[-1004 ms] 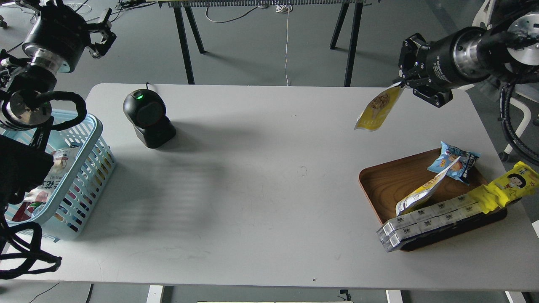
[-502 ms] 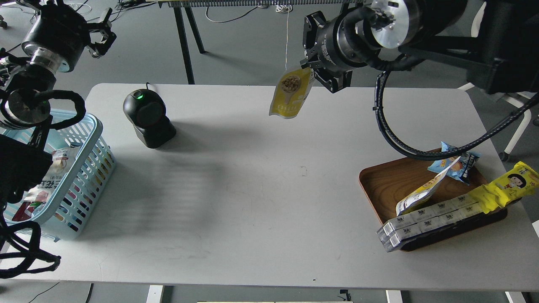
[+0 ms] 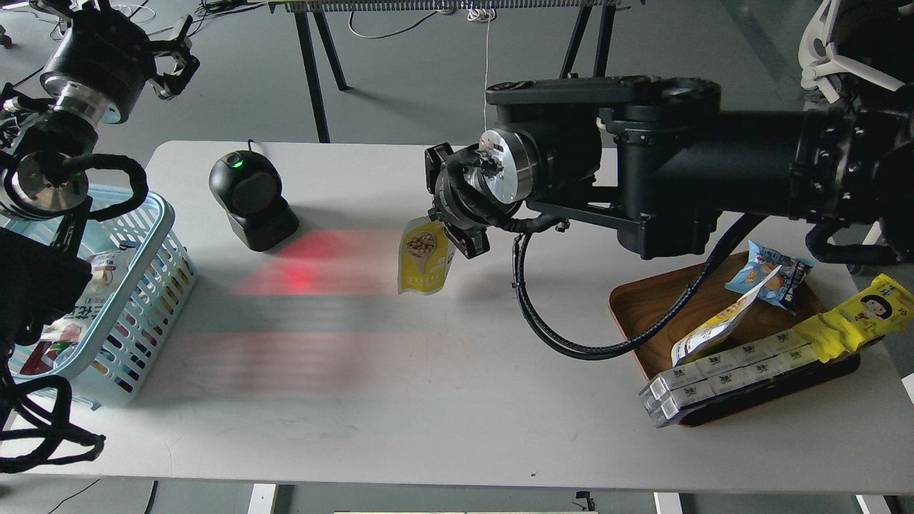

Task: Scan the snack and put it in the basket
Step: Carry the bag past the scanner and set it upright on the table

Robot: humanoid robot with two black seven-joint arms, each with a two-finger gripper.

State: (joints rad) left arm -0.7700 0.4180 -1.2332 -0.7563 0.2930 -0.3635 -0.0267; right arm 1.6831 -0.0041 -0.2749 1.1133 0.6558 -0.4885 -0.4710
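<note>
My right gripper (image 3: pixel 444 227) is shut on the top edge of the snack (image 3: pixel 425 261), a pouch with a yellow lower part picturing a scoop of nuts. The pouch hangs upright just above the table, to the right of the black scanner (image 3: pixel 251 196). The scanner's green light is on, and red scan light falls on the table between it and the pouch. The light blue basket (image 3: pixel 158 214) stands at the left table edge with several packets inside. My left gripper (image 3: pixel 175 61) is open and empty, high above the far left corner.
A brown wooden tray (image 3: pixel 657 303) at the right holds a second similar pouch (image 3: pixel 714 328), a small blue packet (image 3: pixel 772 275), a long yellow wrapper (image 3: pixel 857 314) and a clear pack of white boxes (image 3: pixel 728 375). My right arm spans the table's far right.
My right gripper has carried the pouch left and down, from high over the far right edge to in front of the scanner. Red scan light now shows on the table. The left arm has not moved.
</note>
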